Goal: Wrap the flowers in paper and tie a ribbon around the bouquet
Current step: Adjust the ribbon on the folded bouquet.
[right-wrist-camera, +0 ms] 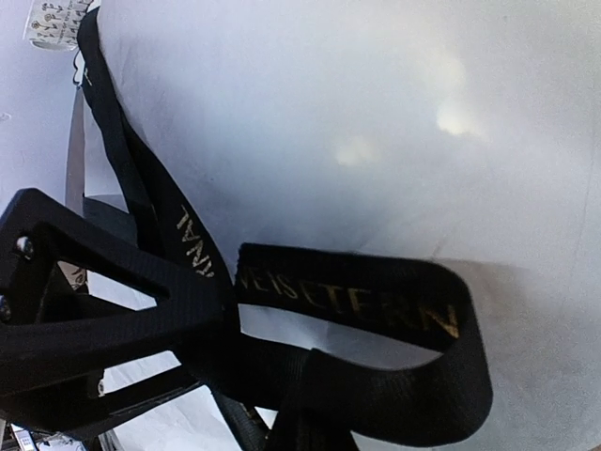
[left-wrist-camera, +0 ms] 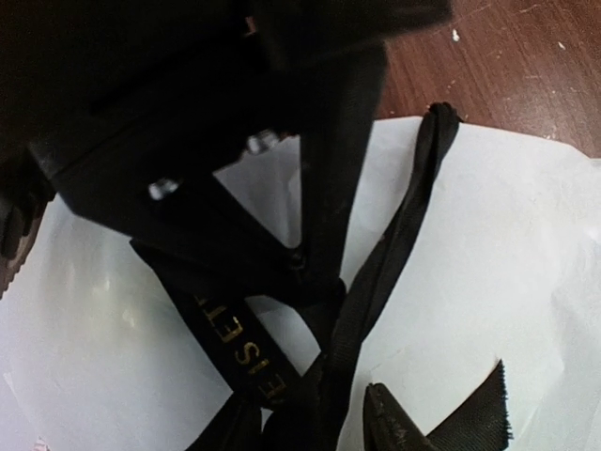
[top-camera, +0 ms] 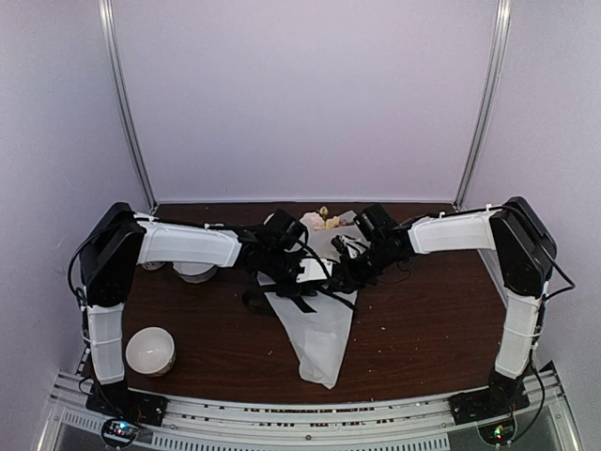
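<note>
Left hand (top-camera: 278, 268) and right hand (top-camera: 349, 270), top view: both are lowered over the upper half of the bouquet (top-camera: 321, 343), one on each side and close together. The ribbon (top-camera: 302, 299) lies in dark loops between and just below the two hands, across the paper (top-camera: 329, 324). The cone's narrow end points away from the hands toward the arm bases. The flowers (top-camera: 322, 222) show at its wide end, just beyond the hands. The bouquet lies on the counter (top-camera: 423, 329). One bowl (top-camera: 150, 349) stands well to the left of the left hand, near the counter's front edge. A second bowl (top-camera: 195, 272) sits under the left forearm.

Left wrist view: the left hand (left-wrist-camera: 310, 268) hangs directly over the paper (left-wrist-camera: 488, 244). One black finger (left-wrist-camera: 333, 169) runs down to where the ribbon (left-wrist-camera: 239, 352) strands cross. A lettered strand passes under the finger, and a plain strand runs from its tip up to the right. Whether this hand grips anything cannot be told, but it stands partly open. Bare counter (left-wrist-camera: 507, 56) shows beyond the paper's edge.

Right wrist view: the right hand (right-wrist-camera: 211, 315) is closed, and the ribbon (right-wrist-camera: 376, 305) is nipped at its tip. From the tip, one lettered strand rises to the upper left. A second strand loops out to the right and folds back beneath. Paper (right-wrist-camera: 357, 122) fills the background beyond the finger (right-wrist-camera: 103, 319).
</note>
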